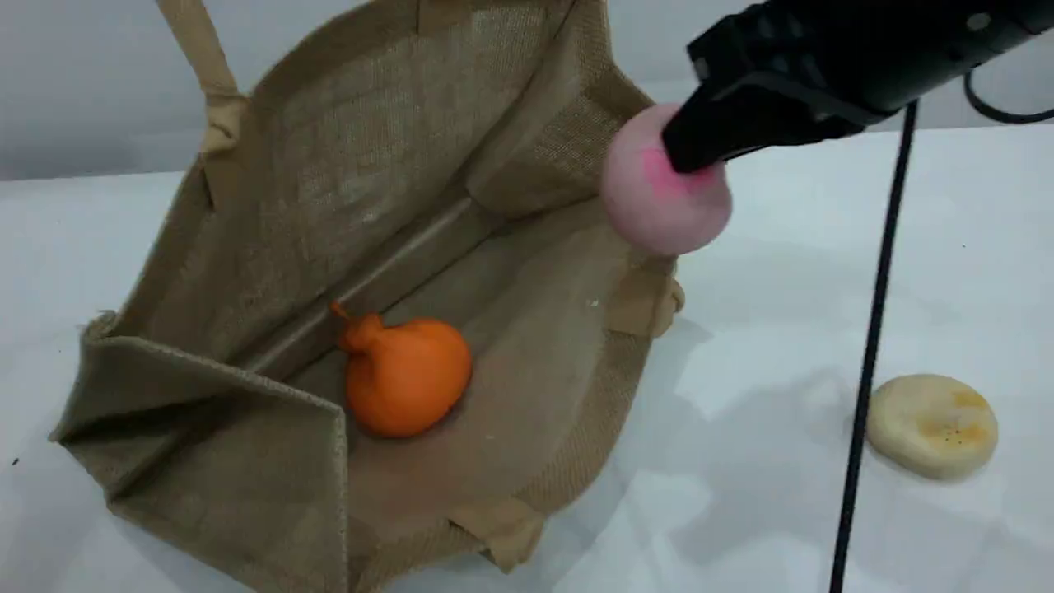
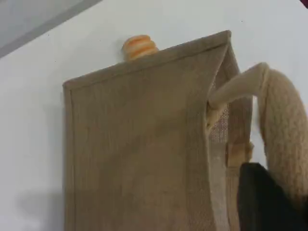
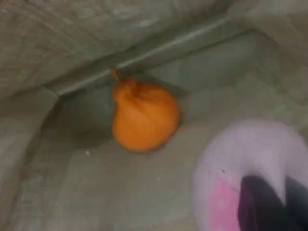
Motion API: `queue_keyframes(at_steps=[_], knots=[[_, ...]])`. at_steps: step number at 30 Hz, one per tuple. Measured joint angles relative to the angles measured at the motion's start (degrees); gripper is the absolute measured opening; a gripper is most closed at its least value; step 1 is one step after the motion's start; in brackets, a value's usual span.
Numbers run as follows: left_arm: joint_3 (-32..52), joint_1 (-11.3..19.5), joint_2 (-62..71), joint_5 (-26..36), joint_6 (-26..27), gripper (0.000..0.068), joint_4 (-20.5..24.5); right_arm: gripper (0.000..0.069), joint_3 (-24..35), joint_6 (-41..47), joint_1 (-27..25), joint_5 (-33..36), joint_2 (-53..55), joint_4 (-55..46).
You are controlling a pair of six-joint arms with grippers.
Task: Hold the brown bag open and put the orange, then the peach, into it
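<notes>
The brown bag (image 1: 346, 206) lies tipped on the white tabletop (image 1: 823, 329) with its mouth wide toward the near side, its far wall drawn upward. The orange (image 1: 405, 375) rests inside on the bag's lower wall, stem pointing to the far left, close to the bottom seam. The right claw (image 1: 700, 148) comes in from the upper right, clenched on the peach (image 1: 663, 202), which hangs above the bag's right rim with its magenta blotch beside the black fingertip; the right wrist view shows the peach over the bag's interior with the orange farther in. The left claw (image 2: 262, 202) is clenched on the bag's thick beige handle (image 2: 284, 130), seen only in its own wrist view. A striped beige-and-orange roll (image 2: 139, 46) peeks from behind the bag's edge there. A cream-yellow dimpled disc (image 1: 932, 424) lies on the tabletop at the near right, well apart from the bag, just right of a black cable (image 1: 873, 329).
</notes>
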Motion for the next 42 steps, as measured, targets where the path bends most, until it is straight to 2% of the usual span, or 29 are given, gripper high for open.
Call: queue_keyframes(at_steps=[7,14,22,26,30,37,39,42], knots=[[0.0,0.0,0.0,0.0,0.0,0.0071,-0.1,0.0017,-1.0,-9.4,5.7,-2.3,4.4,11.5],[0.0,0.0,0.0,0.0,0.0,0.0071,-0.1,0.0017,-7.7,-21.7,7.1,1.4,12.8,25.7],[0.0,0.0,0.0,0.0,0.0,0.0071,-1.2,0.0017,-17.7,-22.7,7.1,8.8,25.4,27.8],[0.0,0.0,0.0,0.0,0.0,0.0071,-1.2,0.0033,-20.3,-22.7,7.1,9.0,30.2,27.8],[0.0,0.0,0.0,0.0,0.0,0.0071,-1.2,0.0117,-20.5,-22.7,7.1,9.9,30.6,27.8],[0.0,0.0,0.0,0.0,0.0,0.0071,-1.1,0.0399,-20.6,-22.7,7.1,15.4,30.5,27.8],[0.0,0.0,0.0,0.0,0.0,0.0071,-1.1,0.0438,-20.6,-22.6,7.1,16.6,30.0,27.8],[0.0,0.0,0.0,0.0,0.0,0.0071,-1.1,0.0455,-20.6,-22.6,7.1,17.0,28.4,26.7]])
